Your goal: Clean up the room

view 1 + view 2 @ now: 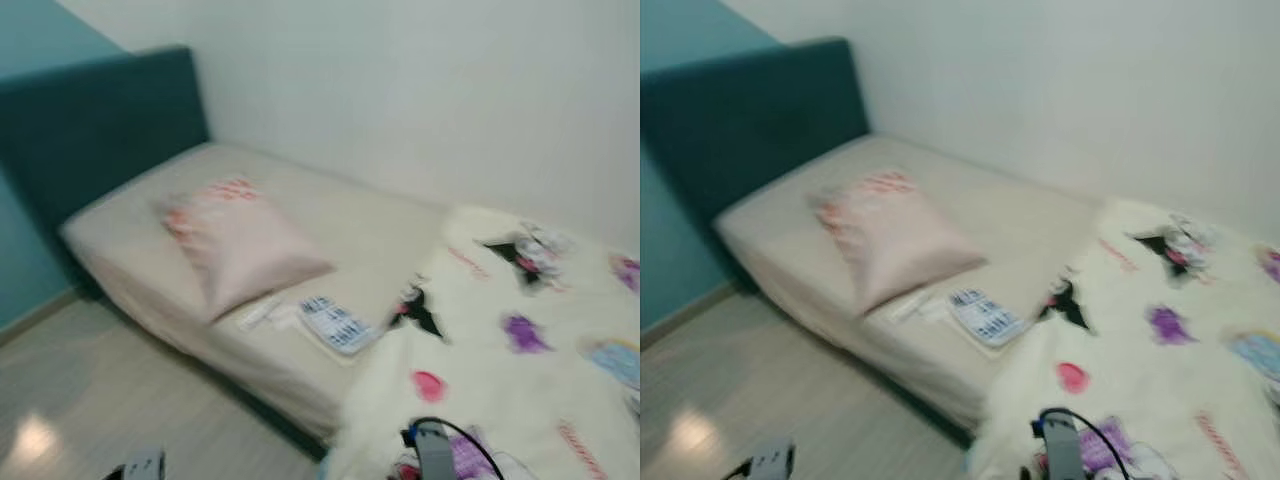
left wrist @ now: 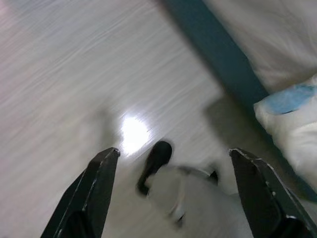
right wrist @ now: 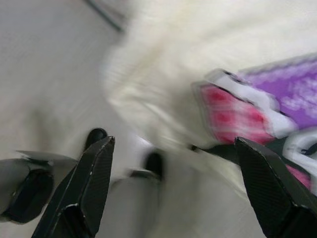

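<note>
A bed [image 1: 370, 225] with a beige sheet stands against the white wall, its teal headboard [image 1: 95, 125] at the left. On it lie a pink pillow [image 1: 245, 245], a small printed booklet [image 1: 335, 325] and a white strip beside it [image 1: 262, 312]. A fluffy white blanket [image 1: 520, 360] with cartoon prints covers the right part and hangs over the bed's edge. My left gripper [image 2: 173, 193] is open above the wooden floor, beside the bed's base. My right gripper [image 3: 173, 188] is open next to the hanging blanket [image 3: 198, 79]. The right arm [image 1: 432, 450] shows at the bottom edge.
Pale wood floor [image 1: 110, 400] lies to the left of the bed, with a bright light reflection. The teal bed base [image 2: 223, 59] runs along the floor. The robot's own feet [image 2: 156, 161] show below the grippers. A teal wall stands behind the headboard.
</note>
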